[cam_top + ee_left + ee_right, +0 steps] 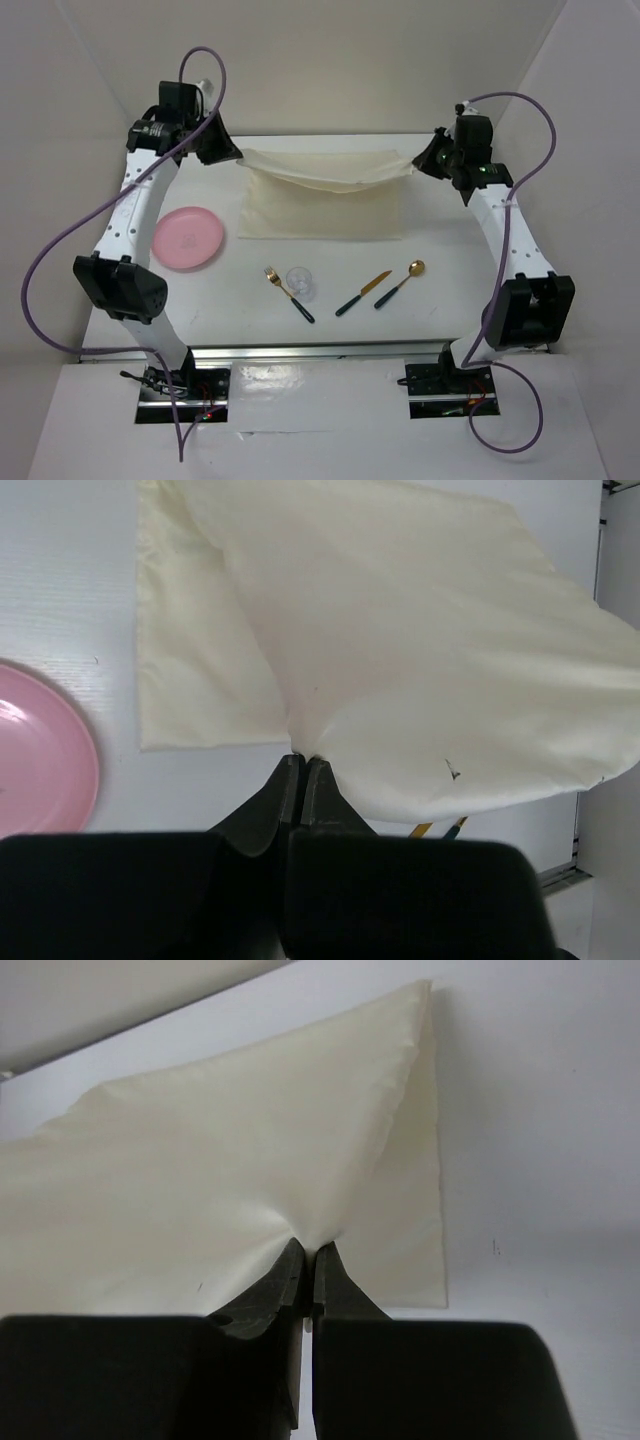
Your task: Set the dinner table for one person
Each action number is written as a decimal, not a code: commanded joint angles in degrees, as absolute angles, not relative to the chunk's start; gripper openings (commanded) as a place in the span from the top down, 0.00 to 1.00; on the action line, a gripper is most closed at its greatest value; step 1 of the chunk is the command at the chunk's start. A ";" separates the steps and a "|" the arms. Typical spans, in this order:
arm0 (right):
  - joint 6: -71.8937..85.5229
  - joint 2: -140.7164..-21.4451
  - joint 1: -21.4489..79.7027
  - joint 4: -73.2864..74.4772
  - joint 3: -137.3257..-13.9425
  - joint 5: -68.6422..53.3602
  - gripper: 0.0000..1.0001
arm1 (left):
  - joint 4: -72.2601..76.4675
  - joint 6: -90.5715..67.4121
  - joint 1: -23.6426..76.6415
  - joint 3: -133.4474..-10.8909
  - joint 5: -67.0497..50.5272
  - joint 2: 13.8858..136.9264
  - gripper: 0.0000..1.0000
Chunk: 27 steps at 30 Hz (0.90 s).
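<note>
The large glossy white rectangular tabletop (455,255) is spreading across the overhead view, with plain white panel walls (350,60) enclosing its back and sides. Toward its far side, the left gripper (303,763) and right gripper (308,1250) are each clamping a lifted corner of the cream rectangular cloth (325,210), whose near half is resting flat.

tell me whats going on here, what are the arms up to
Both arms are handling the cream cloth: the left tool and the right tool are each shut on a far corner, holding that edge up while the rest lies on the dinner table. The pink plate sits left of the cloth; the fork, clear glass, knife and spoon lie in a row nearer the arms, untouched.
</note>
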<state>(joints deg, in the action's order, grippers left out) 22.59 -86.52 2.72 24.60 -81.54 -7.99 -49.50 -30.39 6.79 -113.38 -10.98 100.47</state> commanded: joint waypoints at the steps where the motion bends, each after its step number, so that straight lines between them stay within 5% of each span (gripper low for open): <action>1: 20.84 -81.92 2.55 26.28 -86.13 -8.09 1.00 | -52.82 -28.65 5.71 -116.27 -11.86 96.59 1.00; 11: 20.30 -83.68 2.55 27.07 -97.64 -8.61 1.00 | -58.71 -27.07 3.52 -133.41 -14.15 100.29 1.00; 20: 19.07 -79.10 2.55 29.09 -100.81 -8.09 1.00 | -58.01 -27.07 1.67 -133.42 -14.68 94.92 1.00; 27: 17.93 -87.51 2.55 24.62 -102.74 -9.32 1.00 | -54.59 -27.07 1.67 -135.62 -15.91 101.24 1.00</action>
